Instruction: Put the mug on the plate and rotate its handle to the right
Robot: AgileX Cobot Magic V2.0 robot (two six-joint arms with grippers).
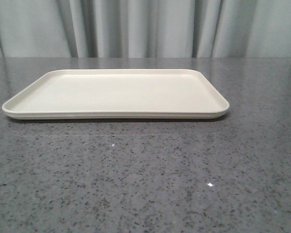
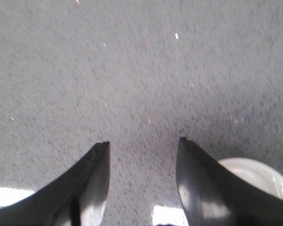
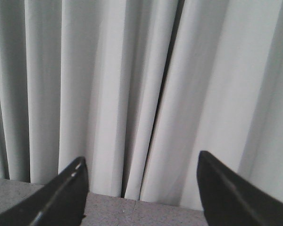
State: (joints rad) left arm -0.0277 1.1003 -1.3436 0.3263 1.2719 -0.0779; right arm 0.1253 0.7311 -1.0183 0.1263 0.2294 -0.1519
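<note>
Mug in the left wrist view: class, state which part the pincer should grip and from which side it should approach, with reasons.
Probably the rim wall, from above: the mug shows its round open mouth to the camera, so it seems to stand upright. The open left pincer is beside it, not around it. The handle is hidden, so its side cannot be told.

The plate (image 1: 115,94) lies on the table (image 1: 145,179), towards its far side, with the curtain (image 1: 145,26) hanging behind it.
</note>
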